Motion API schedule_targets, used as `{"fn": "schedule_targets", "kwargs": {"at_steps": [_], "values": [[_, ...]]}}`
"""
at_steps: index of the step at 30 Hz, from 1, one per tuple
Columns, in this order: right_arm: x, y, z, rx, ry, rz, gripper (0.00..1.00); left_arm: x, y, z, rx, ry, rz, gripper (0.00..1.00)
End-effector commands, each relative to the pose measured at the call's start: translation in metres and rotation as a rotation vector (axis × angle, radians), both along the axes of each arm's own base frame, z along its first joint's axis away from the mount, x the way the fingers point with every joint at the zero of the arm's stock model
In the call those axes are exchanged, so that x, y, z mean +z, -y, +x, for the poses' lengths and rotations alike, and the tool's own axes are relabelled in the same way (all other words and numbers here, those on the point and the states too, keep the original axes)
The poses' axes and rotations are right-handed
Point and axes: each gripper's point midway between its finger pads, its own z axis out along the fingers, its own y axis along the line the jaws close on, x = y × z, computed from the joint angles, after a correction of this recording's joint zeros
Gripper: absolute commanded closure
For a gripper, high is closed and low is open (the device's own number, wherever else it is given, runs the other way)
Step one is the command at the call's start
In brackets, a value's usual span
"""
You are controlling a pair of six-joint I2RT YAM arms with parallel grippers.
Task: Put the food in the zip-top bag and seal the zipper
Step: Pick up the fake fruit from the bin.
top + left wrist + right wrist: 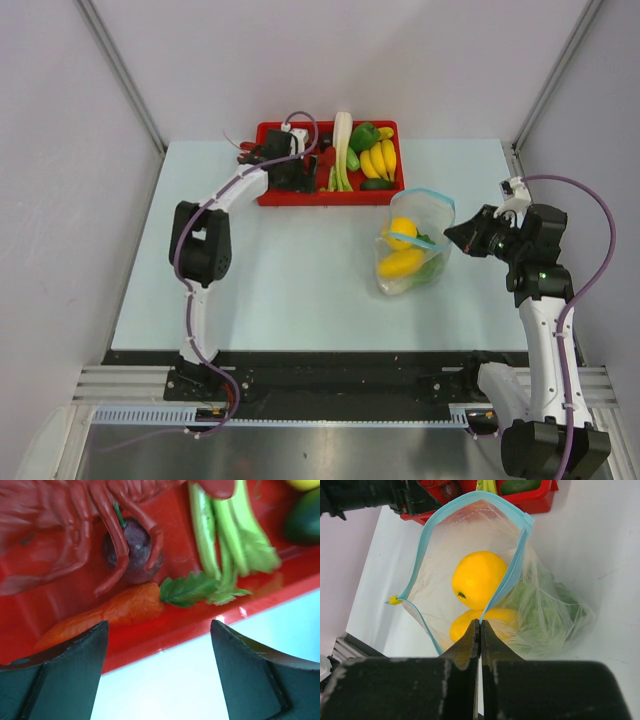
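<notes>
1. My left gripper (159,628) hangs over the near part of the red tray (300,199) at the far side of the table (300,280). Its jaws stand wide apart and hold nothing.
2. Below that gripper a carrot (120,607) lies along the tray's near wall, its green leaf end pointing right.
3. Just beyond the carrot a dark purple fruit (136,550) sits under the legs of a red lobster (60,525).
4. Pale green stalks (220,530) lie to the right of the purple fruit.
5. My right gripper (480,625) is pinched fully together on the zip-top bag (445,555), gripping the near edge of its mouth.
6. The bag rests on the table, right of centre and just in front of the tray. Its zipper (512,575) gapes open.
7. Inside the bag a round yellow fruit (477,577) sits above a second yellow piece (462,627).
8. A leafy green cabbage (540,600) fills the bag's right side.
</notes>
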Motion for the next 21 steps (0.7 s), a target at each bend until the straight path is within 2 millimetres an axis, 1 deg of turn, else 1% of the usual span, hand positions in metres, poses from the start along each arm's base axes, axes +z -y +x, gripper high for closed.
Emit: {"fn": "schedule_targets", "kwargs": {"at_steps": [1,2,3,4,5,6,7,8,9,10,11,12,13,14,16,17,20,21], "values": [[0.01,0.001,0.005,-0.014,0.039,-0.004,1.0,-0.012,0.004,0.023,0.027,0.026,0.004,0.09],[0.01,0.0,0.005,-0.015,0.04,-0.003,1.0,-0.015,0.004,0.026,0.03,0.03,0.01,0.08],[0.011,0.001,0.005,-0.02,0.043,-0.002,1.0,-0.011,0.005,0.033,0.034,0.05,0.009,0.05],[0.011,0.001,0.005,-0.021,0.044,-0.005,1.0,-0.02,0.003,0.037,0.047,0.046,0.022,0.04],[0.01,0.002,0.005,-0.025,0.041,-0.005,1.0,-0.021,0.003,0.042,0.052,0.055,0.022,0.03],[0.012,0.002,0.005,-0.027,0.045,-0.007,1.0,-0.014,0.003,0.05,0.058,0.081,0.017,0.03],[0.011,0.002,0.005,-0.029,0.04,-0.005,1.0,-0.02,0.003,0.055,0.067,0.081,0.022,0.02],[0.01,0.002,0.004,-0.03,0.037,-0.005,1.0,-0.021,0.004,0.059,0.067,0.089,0.018,0.02],[0.01,0.003,0.005,-0.033,0.037,-0.007,1.0,-0.011,0.006,0.068,0.068,0.114,0.009,0.02],[0.01,0.004,0.005,-0.035,0.041,-0.009,1.0,-0.01,0.006,0.072,0.067,0.117,0.011,0.02],[0.01,0.005,0.006,-0.038,0.04,-0.009,1.0,-0.023,0.006,0.076,0.07,0.102,0.02,0.03],[0.011,0.005,0.006,-0.041,0.042,-0.01,1.0,-0.025,0.005,0.078,0.071,0.096,0.025,0.04],[0.01,0.006,0.007,-0.043,0.04,-0.009,1.0,-0.021,0.006,0.085,0.075,0.113,0.019,0.05],[0.01,0.006,0.007,-0.045,0.04,-0.009,1.0,-0.027,0.005,0.087,0.073,0.106,0.017,0.08],[0.009,0.007,0.007,-0.046,0.039,-0.012,1.0,-0.027,0.006,0.089,0.063,0.112,0.003,0.14],[0.01,0.008,0.007,-0.051,0.043,-0.012,1.0,-0.027,0.007,0.089,0.055,0.11,-0.001,0.23],[0.011,0.01,0.008,-0.056,0.046,-0.013,1.0,-0.016,0.009,0.083,0.026,0.108,-0.027,0.34],[0.01,0.01,0.009,-0.056,0.045,-0.013,1.0,-0.004,0.009,0.079,0.016,0.119,-0.037,0.35]]}}
